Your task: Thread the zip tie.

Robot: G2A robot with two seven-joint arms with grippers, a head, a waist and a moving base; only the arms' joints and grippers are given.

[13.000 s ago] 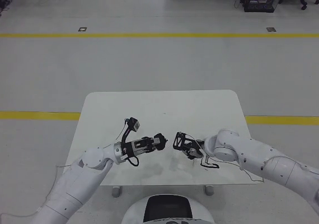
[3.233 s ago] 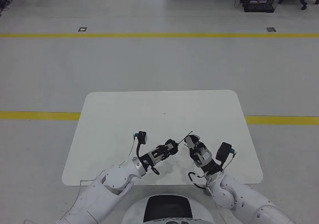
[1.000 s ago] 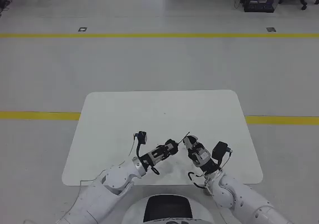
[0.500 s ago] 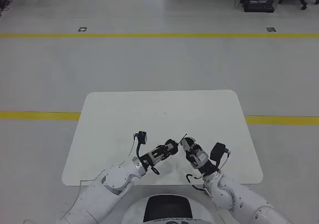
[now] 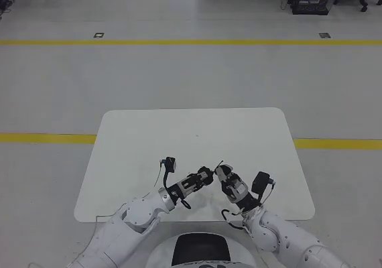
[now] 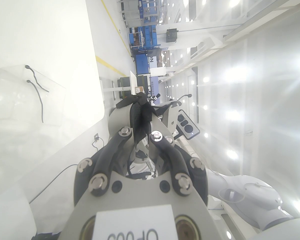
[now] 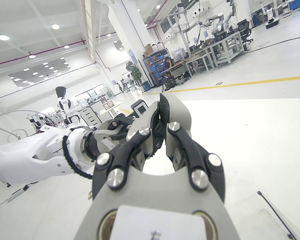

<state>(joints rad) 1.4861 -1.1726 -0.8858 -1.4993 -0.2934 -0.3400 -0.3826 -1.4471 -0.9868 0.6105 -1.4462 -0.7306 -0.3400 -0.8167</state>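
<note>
My two grippers meet tip to tip above the near middle of the white table (image 5: 191,130). The left gripper (image 5: 206,174) is shut, its black pads (image 6: 140,106) pressed together. The right gripper (image 5: 220,172) is shut too, its fingers closed in the right wrist view (image 7: 161,101). A thin black zip tie (image 5: 218,163) sticks out past the right gripper's tips as a short dark sliver (image 7: 162,90). How the tie runs between the two grippers is hidden by the fingers. The left gripper (image 7: 126,122) sits just behind the right one's tips.
Spare black zip ties (image 6: 37,88) lie on a clear sheet (image 6: 7,101) on the table by the right arm; one of them (image 7: 273,208) lies close beneath the right wrist. The far half of the table is bare white surface.
Over the last second the right gripper has crept left toward the left gripper, closing the small gap between their tips. The left arm has hardly moved.
</note>
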